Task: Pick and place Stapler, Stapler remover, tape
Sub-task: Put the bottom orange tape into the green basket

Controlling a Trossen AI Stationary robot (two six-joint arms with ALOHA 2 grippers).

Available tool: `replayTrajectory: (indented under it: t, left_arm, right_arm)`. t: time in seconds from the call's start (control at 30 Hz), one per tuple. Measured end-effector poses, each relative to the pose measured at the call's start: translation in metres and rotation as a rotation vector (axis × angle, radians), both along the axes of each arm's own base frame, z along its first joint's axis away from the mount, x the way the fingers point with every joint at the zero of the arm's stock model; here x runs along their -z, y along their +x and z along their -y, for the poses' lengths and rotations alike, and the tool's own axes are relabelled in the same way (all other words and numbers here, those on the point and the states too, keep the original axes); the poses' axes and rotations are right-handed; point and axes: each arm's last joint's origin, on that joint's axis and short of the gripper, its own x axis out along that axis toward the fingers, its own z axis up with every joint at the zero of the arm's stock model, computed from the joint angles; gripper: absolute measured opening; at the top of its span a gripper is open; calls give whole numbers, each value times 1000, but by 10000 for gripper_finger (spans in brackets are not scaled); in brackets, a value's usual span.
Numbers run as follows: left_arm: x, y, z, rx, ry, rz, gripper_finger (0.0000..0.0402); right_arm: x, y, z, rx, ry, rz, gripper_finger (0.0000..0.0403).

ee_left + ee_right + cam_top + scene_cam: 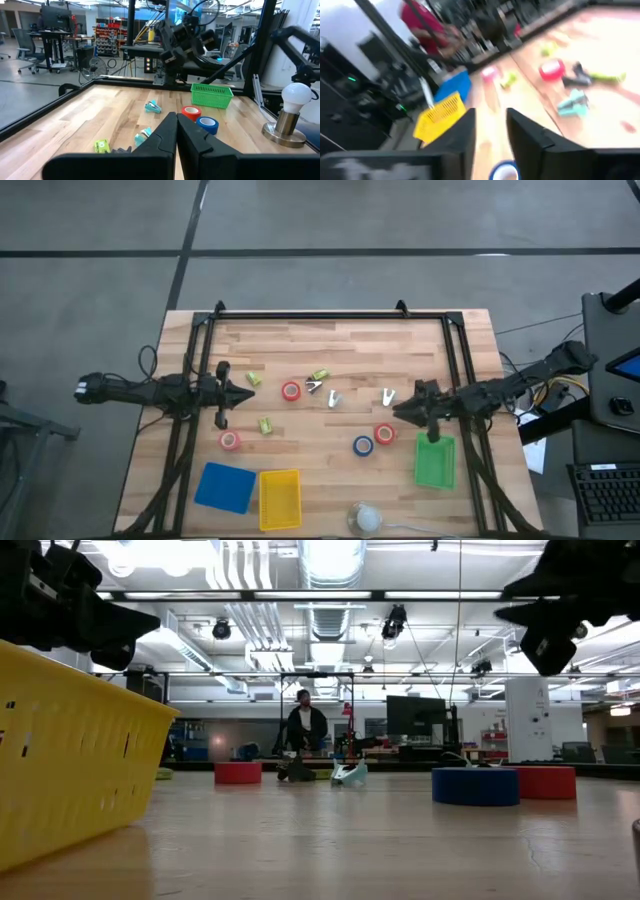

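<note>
Tape rolls lie scattered about the wooden table (340,480), and the green basket (434,462) at its right side serves as landmark. Nearest the front edge stand the yellow basket (280,498) and blue lid (224,486), well left of the green one. A blue tape roll (362,445) and a red tape roll (384,434) sit just left of it (side by side, apart). Another pinkish roll (230,440) lies far left. Farther back, a fourth red roll (291,391) rests near mid-table. The right gripper (405,411) hovers above the green basket's far corner, fingers slightly parted, empty. The left gripper (246,393) hangs far left, fingers pressed together, holding nothing.
</note>
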Motion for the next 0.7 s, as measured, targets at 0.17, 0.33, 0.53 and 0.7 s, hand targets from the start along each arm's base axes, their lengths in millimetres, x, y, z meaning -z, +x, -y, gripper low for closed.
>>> replayTrajectory:
  t: [0.17,0.33,0.53,0.7]
  left_arm:
    - [0,0,0,0,0,0,12]
    - [0,0,0,0,0,0,12]
    - [0,0,0,0,0,0,12]
    - [0,0,0,0,0,-1,12]
  right_arm:
    - [-5,26,-9,89,-11,-295,230]
    - [-11,47,-16,184,-80,-588,326]
    - [-9,68,-25,204,-125,-840,367]
    - [2,77,-30,190,-117,-966,356]
